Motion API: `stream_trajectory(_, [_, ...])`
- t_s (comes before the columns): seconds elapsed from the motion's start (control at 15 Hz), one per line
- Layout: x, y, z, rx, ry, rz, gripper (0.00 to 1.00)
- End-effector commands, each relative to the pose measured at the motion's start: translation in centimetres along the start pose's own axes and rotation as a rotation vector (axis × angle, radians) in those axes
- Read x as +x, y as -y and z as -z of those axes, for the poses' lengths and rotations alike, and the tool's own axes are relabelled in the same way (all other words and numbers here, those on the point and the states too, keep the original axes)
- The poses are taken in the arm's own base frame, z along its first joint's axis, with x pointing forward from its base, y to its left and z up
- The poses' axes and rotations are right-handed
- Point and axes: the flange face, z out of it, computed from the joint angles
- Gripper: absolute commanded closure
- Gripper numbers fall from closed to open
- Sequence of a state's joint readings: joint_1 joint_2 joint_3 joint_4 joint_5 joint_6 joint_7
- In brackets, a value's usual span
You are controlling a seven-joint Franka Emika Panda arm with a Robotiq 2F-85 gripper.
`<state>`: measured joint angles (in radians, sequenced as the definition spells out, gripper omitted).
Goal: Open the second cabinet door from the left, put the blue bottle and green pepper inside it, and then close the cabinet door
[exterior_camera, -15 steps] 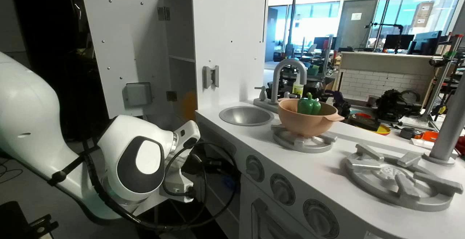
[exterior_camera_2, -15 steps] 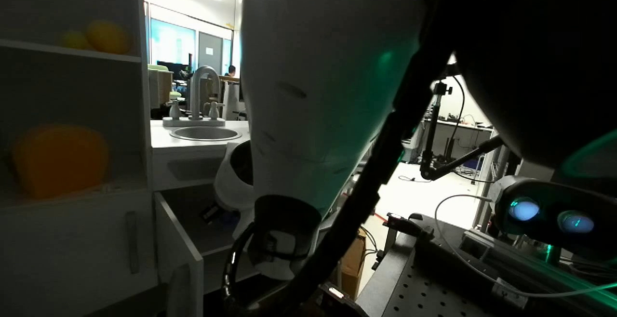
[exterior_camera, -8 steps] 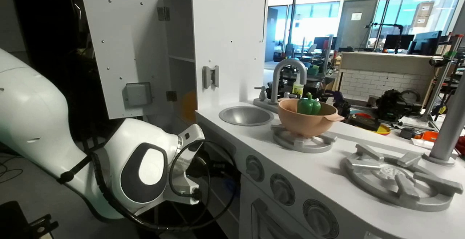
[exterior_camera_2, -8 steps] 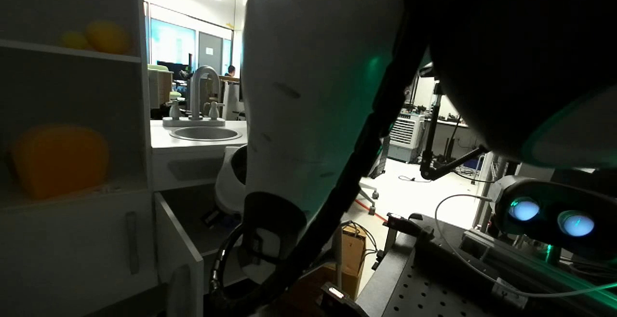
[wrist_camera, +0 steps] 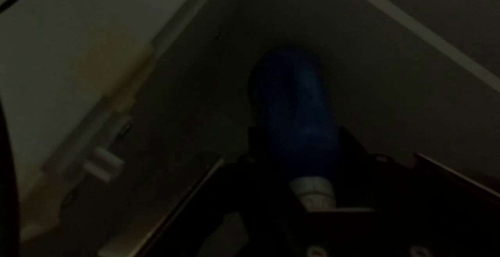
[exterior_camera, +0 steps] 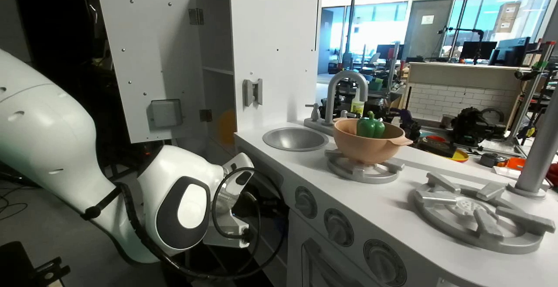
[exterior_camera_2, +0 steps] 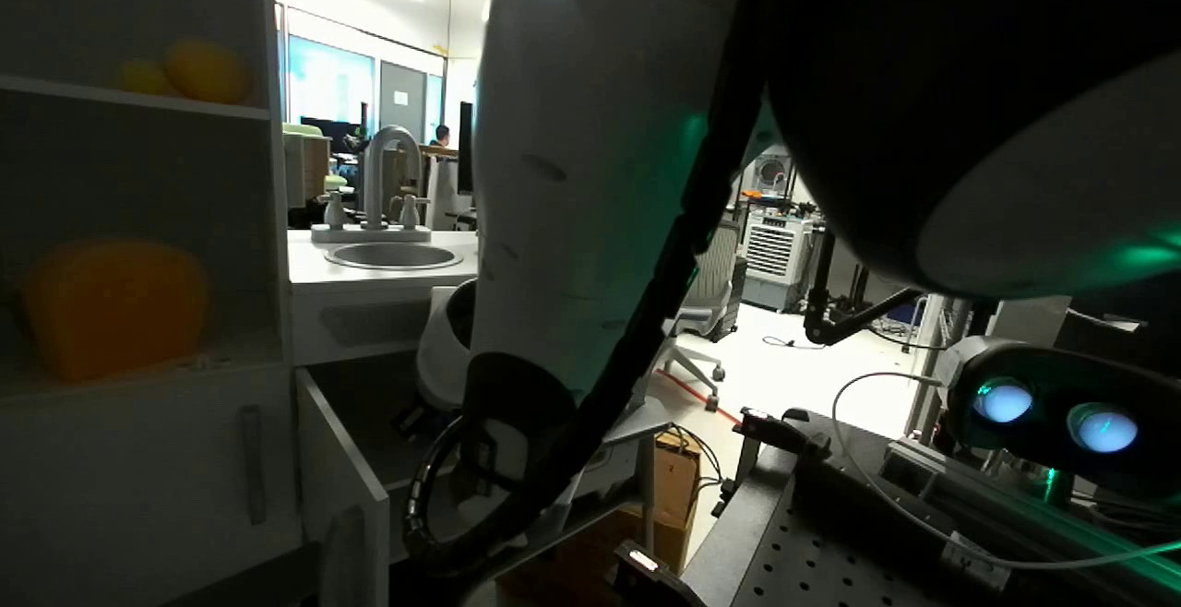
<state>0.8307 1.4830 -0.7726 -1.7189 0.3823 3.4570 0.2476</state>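
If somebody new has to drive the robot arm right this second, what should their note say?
Gripper: looks closed on the sides of the blue bottle; the wrist view is very dark.
Blue bottle: inside the cabinet; too dark to tell whether it rests on anything.
Green bell pepper: in the tan bowl on a toy stove burner.
Done: the second cabinet door from the left is open, and the bottle is in there.
Left: let go of the bottle, bring the pepper over, put it inside, close the door.
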Motion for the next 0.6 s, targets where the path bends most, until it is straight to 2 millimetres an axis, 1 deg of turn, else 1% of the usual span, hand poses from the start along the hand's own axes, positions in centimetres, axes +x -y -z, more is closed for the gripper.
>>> stream_trajectory(0.0, [0.82,0.25,-0.44,0.005,-0.005,0.012,0.28])
stream_trajectory(0.07, [0.89,0.28,-0.44,0.006,-0.005,0.011,0.26])
stream_trajectory(0.2, [1.28,0.53,-0.33,0.008,-0.009,0.009,0.14])
stream_trajectory(0.27, [1.22,0.57,-0.27,0.011,-0.006,0.008,0.05])
stream_trajectory(0.33, [1.28,0.73,-0.15,0.013,-0.005,0.008,0.01])
stream_trajectory(0.53, [1.55,1.01,-0.13,0.017,-0.005,0.008,0.00])
